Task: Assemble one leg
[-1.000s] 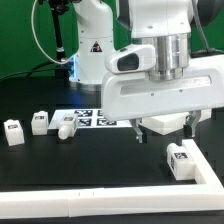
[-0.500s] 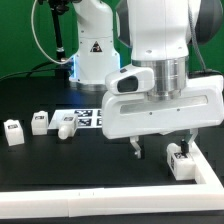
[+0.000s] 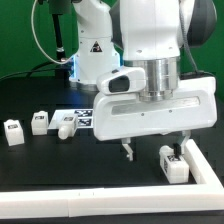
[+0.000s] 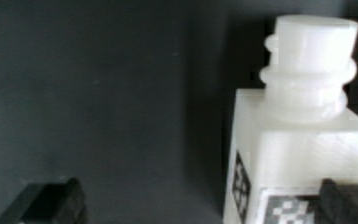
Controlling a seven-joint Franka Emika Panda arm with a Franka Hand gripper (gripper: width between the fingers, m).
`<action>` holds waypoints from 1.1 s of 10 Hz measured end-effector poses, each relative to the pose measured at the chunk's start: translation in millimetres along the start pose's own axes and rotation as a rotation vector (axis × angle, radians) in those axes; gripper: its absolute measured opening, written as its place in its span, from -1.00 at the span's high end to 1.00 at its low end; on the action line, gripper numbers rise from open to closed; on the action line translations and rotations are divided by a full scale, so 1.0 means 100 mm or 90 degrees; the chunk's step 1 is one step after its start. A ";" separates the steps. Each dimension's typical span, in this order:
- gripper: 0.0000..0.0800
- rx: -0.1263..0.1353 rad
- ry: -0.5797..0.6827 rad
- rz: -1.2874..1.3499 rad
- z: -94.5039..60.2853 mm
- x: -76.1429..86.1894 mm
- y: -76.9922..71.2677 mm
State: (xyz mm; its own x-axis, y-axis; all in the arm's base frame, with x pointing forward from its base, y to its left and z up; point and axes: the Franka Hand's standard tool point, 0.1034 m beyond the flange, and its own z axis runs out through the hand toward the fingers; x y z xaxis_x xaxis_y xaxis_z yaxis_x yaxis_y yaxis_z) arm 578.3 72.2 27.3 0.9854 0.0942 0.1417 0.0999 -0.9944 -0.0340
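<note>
While the leg (image 3: pixel 172 163) lies ungrasped on the desk (image 3: pixel 60 165), the fingers (image 3: pixel 127 149) are spread wide and empty, the right one pressing on the leg's top, presumably for dragging it away from the white frame.

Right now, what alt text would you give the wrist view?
A small white plastic square-sectioned leg with a ridged round peg at its end, black-and-white tag partly showing, sits under the right finger of the open jaws. Black tabletop behind.

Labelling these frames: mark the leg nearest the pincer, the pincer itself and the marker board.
leg (image 4: pixel 297 135), wrist view, white body below its knob.
pincer (image 3: pixel 156 150), exterior view, midway between its fingertips.
marker board (image 3: pixel 86 118), exterior view, on its tags.
</note>
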 end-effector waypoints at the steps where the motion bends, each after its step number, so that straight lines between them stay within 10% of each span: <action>1: -0.62 -0.003 0.001 -0.015 -0.01 0.00 0.12; 6: -0.62 -0.017 0.005 -0.027 -0.05 0.02 0.72; 9: -0.62 -0.016 0.004 -0.029 -0.05 0.02 0.69; 11: -0.62 -0.006 0.002 -0.016 -0.04 0.01 0.33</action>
State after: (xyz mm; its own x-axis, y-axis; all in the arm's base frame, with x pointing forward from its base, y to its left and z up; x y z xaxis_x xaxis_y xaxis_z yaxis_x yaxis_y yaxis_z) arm 582.3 39.2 30.5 0.9822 0.1183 0.1461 0.1226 -0.9922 -0.0208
